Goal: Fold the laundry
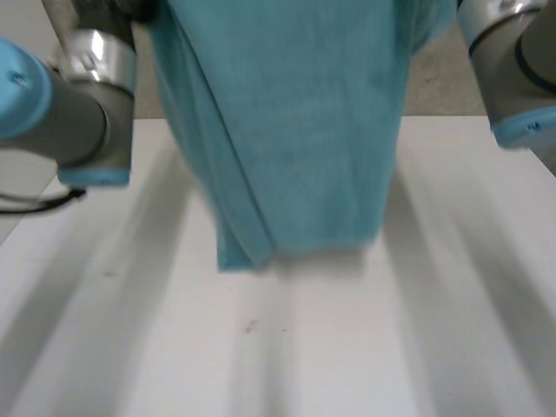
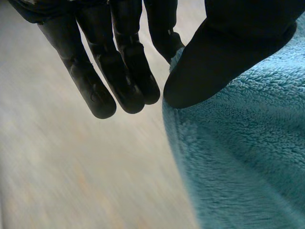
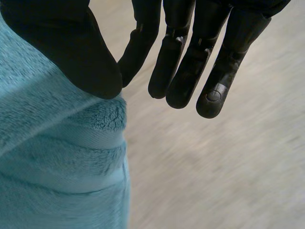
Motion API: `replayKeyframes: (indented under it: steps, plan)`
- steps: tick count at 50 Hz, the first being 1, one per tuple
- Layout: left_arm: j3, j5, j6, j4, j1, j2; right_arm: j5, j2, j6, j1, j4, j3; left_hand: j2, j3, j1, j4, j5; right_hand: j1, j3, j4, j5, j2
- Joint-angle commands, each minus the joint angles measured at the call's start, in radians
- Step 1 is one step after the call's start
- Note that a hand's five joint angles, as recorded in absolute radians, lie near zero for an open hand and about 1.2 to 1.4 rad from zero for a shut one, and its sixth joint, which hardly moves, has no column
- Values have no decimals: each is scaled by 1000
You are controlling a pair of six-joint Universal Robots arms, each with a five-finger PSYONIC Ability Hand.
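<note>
Hanging over the bench [image 1: 417, 347], the towel [image 1: 295, 130] is pinched near its upper corners. The left hand [image 2: 224, 57] and right hand [image 3: 62, 43] each press a thumb against a finger, their other fingers straight. Spreading it this way likely readies it for laying flat before the first fold.

Teal fluffy towel [image 1: 295, 130], aloft, vertical

The teal towel [image 1: 295, 130], cut off at the head view's top, hides part of the table [image 1: 347, 347].
</note>
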Motion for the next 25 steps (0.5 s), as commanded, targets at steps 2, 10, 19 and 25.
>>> replayKeyframes:
  steps: [2, 10, 19, 25]
  plan:
    - [-131, -55, 3, 116, 2, 168, -1, -201, 180, -13, -219, 297, 179, 181, 203, 180, 184, 445, 211, 201, 251, 212]
    - [-490, -49, 106, 28, -10, 279, -70, -273, 160, -14, -158, 650, 179, 181, 203, 180, 184, 445, 211, 201, 251, 212]
    - [-855, -46, 158, -54, -124, 293, -168, -244, -8, -16, 79, 919, 179, 181, 203, 180, 184, 414, 180, 170, 220, 181]
    - [-939, -60, 196, -175, -199, 302, -164, -207, -59, -10, 113, 902, 179, 181, 203, 180, 184, -238, -472, -482, -432, -471]
